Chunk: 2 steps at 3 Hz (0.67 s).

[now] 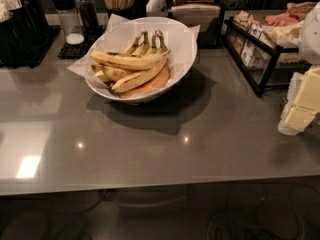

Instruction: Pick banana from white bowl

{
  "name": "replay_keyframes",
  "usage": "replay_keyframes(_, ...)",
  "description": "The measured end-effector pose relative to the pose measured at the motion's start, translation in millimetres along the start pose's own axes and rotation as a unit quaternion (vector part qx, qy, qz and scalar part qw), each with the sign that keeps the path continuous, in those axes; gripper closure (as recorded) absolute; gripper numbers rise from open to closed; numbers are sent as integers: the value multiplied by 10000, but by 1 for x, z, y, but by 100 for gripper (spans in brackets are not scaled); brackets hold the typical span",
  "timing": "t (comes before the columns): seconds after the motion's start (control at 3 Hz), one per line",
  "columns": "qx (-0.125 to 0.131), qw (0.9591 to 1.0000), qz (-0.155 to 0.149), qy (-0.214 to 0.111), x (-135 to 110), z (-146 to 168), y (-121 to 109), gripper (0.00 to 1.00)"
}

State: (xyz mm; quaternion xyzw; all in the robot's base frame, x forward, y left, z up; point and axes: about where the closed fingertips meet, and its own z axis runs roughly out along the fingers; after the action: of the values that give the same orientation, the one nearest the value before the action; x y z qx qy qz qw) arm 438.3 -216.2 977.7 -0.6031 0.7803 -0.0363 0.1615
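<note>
Gripper (302, 106) at right edge, grip indiscernible, well apart from banana (127, 60) in white bowl (176, 79).

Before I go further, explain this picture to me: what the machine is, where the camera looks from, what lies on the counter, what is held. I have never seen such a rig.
One camera looks down on a grey counter; where it is mounted is not on record. The machine is a robot with a right arm. Its pale gripper hangs at the picture's right edge, above the counter, apart from the wide round white bowl lined with paper. Bananas lie in it; the long yellow banana with brown blotches, lying across the top, is the one to pick. The gripper holds no banana. At the right stands a black wire rack of packets.
</note>
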Motion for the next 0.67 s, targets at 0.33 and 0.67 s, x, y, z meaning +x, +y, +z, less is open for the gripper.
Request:
replay_keyframes(0.33,0,10000,0,0,0,0,0,0)
replay_keyframes(0.67,-88,9995,19,-293,-8,3,-1,0)
